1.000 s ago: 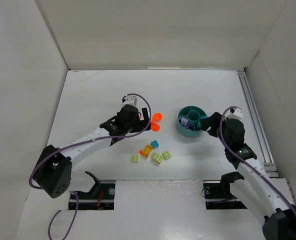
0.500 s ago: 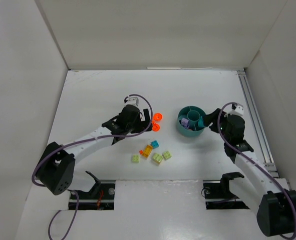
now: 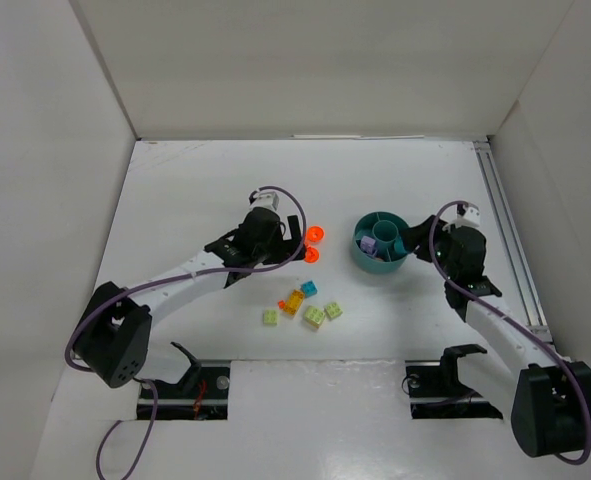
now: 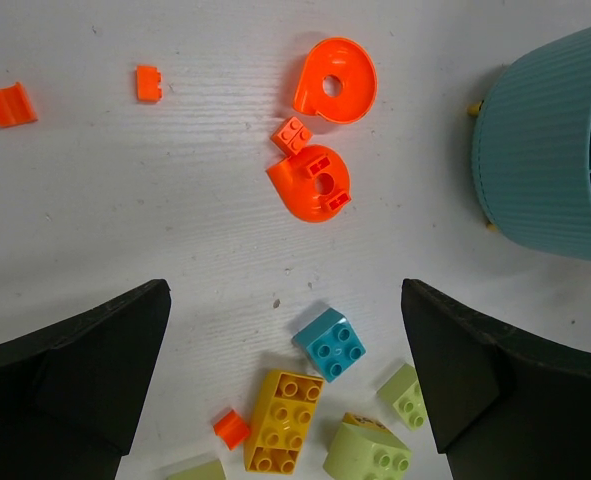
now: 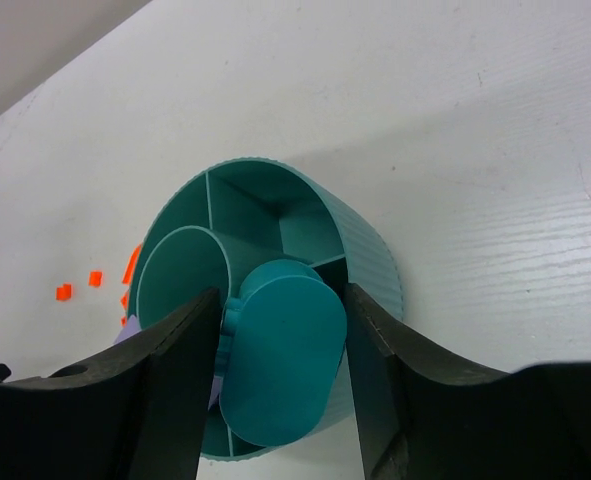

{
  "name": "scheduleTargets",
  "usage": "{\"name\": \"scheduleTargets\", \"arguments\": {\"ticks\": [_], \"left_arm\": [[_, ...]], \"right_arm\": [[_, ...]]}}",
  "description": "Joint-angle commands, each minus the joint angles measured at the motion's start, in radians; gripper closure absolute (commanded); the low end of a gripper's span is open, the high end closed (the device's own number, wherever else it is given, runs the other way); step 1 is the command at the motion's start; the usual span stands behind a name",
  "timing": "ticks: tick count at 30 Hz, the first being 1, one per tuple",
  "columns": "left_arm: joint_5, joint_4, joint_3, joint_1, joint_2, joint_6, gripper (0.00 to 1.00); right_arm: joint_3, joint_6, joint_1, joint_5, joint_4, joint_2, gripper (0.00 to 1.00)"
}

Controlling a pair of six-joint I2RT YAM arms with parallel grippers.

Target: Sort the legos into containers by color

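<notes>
1. Right wrist view: right end effector (image 5: pixel 281 300) squeezes a rounded teal piece over the teal dish (image 5: pixel 370 260), beside its middle tube (image 5: pixel 280 370).
2. Dish sits on the tabletop (image 5: pixel 475 120), tube pointing up.
3. Left end effector (image 4: pixel 285 300), fingers wide apart, hangs over loose legos (image 4: pixel 330 345).

On table (image 3: pixel 195 200): dish (image 3: pixel 381 242) at 3 o'clock of centre. At dish's 9 o'clock, near but apart: round pieces (image 3: pixel 315 243). At their 6 o'clock: brick cluster (image 3: pixel 302 305). At their 9 o'clock, just beside: left gripper (image 3: pixel 289 243). At dish's 3 o'clock: right gripper (image 3: pixel 422 243), fingers (image 5: pixel 175 380) against rounded teal piece, one each side. In dish's 9 o'clock compartment: brick (image 3: pixel 368 243).
</notes>
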Motion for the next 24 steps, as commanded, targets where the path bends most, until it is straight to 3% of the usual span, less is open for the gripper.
{"name": "scheduleTargets", "arguments": {"ticks": [1, 7, 20, 24], "left_arm": [[0.003, 0.026, 0.041, -0.006, 0.004, 0.012, 0.0], [0.003, 0.026, 0.05, -0.006, 0.004, 0.012, 0.0], [0.022, 0.026, 0.05, -0.006, 0.032, 0.012, 0.0], [0.022, 0.026, 0.05, -0.015, 0.041, 0.012, 0.0]], "right_arm": [[0.002, -0.004, -0.015, -0.016, 0.08, -0.019, 0.51], [-0.022, -0.056, -0.015, -0.016, 0.138, -0.028, 0.62], [-0.197, -0.305, -0.015, -0.172, 0.827, 0.115, 0.72], [-0.188, -0.36, -0.015, -0.238, 0.873, 0.188, 0.74]]}}
